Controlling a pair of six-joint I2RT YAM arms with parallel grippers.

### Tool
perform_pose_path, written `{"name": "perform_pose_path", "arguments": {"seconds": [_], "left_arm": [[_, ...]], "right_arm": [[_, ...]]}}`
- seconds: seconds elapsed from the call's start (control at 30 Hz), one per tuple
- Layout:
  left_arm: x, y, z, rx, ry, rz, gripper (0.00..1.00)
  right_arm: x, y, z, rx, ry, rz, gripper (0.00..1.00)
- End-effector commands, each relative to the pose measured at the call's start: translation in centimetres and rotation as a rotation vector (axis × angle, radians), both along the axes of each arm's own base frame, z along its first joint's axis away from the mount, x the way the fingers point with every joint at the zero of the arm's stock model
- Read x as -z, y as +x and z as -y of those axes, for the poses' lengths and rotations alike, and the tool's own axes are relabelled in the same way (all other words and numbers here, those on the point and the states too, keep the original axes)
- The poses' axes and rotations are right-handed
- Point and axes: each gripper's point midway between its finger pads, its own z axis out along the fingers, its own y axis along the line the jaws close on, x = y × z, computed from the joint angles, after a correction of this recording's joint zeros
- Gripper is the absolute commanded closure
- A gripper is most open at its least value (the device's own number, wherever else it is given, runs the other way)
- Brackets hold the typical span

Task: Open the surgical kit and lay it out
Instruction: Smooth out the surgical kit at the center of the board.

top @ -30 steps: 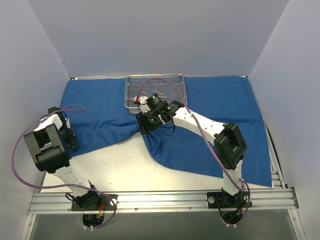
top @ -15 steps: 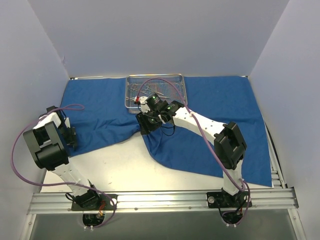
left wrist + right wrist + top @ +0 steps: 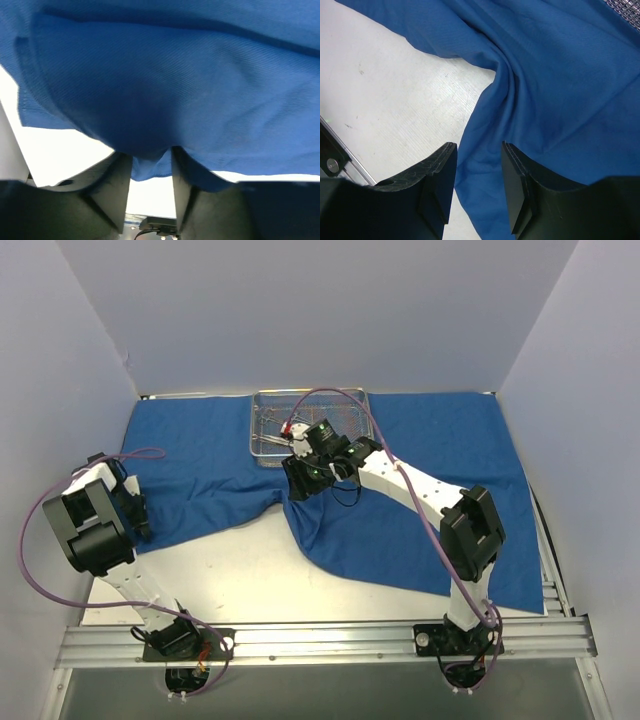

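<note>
Spreading across the far half of a white counter (image 3: 240,575), a large royal-blue cloth wrap (image 3: 440,460) is seen from above, inside a pale-walled enclosure. The wrap is opened out to the left and right, but its near edge is uneven. On the left it is a broad sheet that stops short of the counter's near edge. Right of the middle, a wide flap reaches down toward the near edge of the counter.

A shallow silver wire-mesh tray (image 3: 310,392) is set on the cloth at the far middle, close to the back wall. A few thin steel instruments (image 3: 277,426) are laid inside the tray, too small to be told apart.

2 arms are mounted at the near edge. The right claw (image 3: 479,150) is held at the middle of the counter, just in front of the tray, over a creased fold where the cloth meets bare counter. Its 2 fingers (image 3: 439,172) are parted by a moderate gap. Cloth is seen lying below them, and nothing is gripped.

The left claw (image 3: 151,155) is placed at the wrap's near-left edge. Its fingers are partly apart, and a hemmed fold of cloth is draped down into the gap between them. Whether that fold is pinched cannot be told.
</note>
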Motion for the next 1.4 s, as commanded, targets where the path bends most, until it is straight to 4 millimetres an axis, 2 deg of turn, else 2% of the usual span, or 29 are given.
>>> {"name": "perform_pose_path", "arguments": {"seconds": [0.0, 0.07, 0.17, 0.23, 0.33, 0.4, 0.43, 0.5, 0.63, 0.67, 0.7, 0.73, 0.8, 0.87, 0.97, 1.03, 1.1, 1.23, 1.37], "left_arm": [[2.7, 0.6, -0.4, 0.011, -0.007, 0.003, 0.63], [2.6, 0.5, -0.5, 0.013, 0.006, -0.006, 0.69], [1.9, 0.2, -0.7, -0.006, 0.030, -0.020, 0.85], [0.9, -0.7, -1.2, -0.035, 0.076, -0.057, 0.98], [-1.0, -2.5, -2.5, -0.095, 0.200, -0.100, 0.98], [-2.3, -3.2, -2.6, -0.116, 0.229, -0.105, 0.98], [-3.3, -3.9, -3.7, -0.154, 0.309, -0.129, 0.98], [-4.8, -4.2, -3.8, -0.204, 0.345, -0.119, 0.98], [-7.9, -4.7, -4.1, -0.408, 0.435, -0.071, 0.98], [-8.9, -5.6, -4.9, -0.467, 0.508, -0.088, 0.98], [-10.1, -6.6, -4.9, -0.541, 0.516, -0.109, 0.98], [-10.5, -6.7, -4.6, -0.649, 0.515, -0.087, 0.98], [-11.2, -7.4, -3.5, -0.739, 0.456, -0.078, 0.98], [-11.1, -7.5, -2.6, -0.797, 0.390, -0.050, 0.98], [-11.6, -8.7, -1.6, -0.861, 0.373, -0.028, 0.98], [-12.5, -10.9, -2.1, -0.954, 0.451, -0.058, 0.98], [-13.0, -12.8, -1.3, -1.013, 0.448, -0.110, 0.98], [-11.7, -15.1, 0.5, -1.021, 0.430, -0.171, 0.98], [-12.4, -16.7, -0.3, -1.047, 0.457, -0.240, 0.92]], "right_arm": [[-2.3, 0.4, 0.4, 0.021, 0.038, 0.037, 0.60], [-2.3, 0.4, 0.5, 0.025, 0.041, 0.037, 0.60], [-2.3, 0.5, 0.6, 0.030, 0.042, 0.036, 0.60], [-2.6, 0.5, 0.6, 0.031, 0.046, 0.041, 0.60], [-2.8, 0.6, 0.7, 0.035, 0.048, 0.047, 0.60], [-2.8, 0.5, 0.6, 0.031, 0.048, 0.043, 0.60], [-2.8, 0.5, 0.6, 0.030, 0.050, 0.041, 0.60], [-3.0, 0.4, 0.5, 0.031, 0.059, 0.038, 0.60], [-2.9, 0.0, 0.5, 0.034, 0.068, 0.018, 0.59], [-2.9, -0.1, 0.4, 0.035, 0.070, 0.011, 0.59], [-2.9, -0.3, 0.5, 0.035, 0.070, 0.005, 0.59], [-2.8, -0.3, 0.6, 0.039, 0.068, 0.003, 0.59], [-2.4, -0.4, 0.9, 0.051, 0.066, -0.008, 0.59], [-2.3, -0.4, 1.0, 0.058, 0.069, -0.016, 0.59], [-1.5, -1.1, 1.1, 0.052, 0.065, -0.048, 0.59], [-0.2, -1.7, 1.4, 0.042, 0.033, -0.092, 0.59], [0.8, -2.2, 2.0, 0.046, 0.001, -0.117, 0.59], [2.3, -3.4, 2.3, 0.043, -0.013, -0.180, 0.59], [3.0, -4.1, 2.4, 0.032, -0.028, -0.201, 0.59]]}}
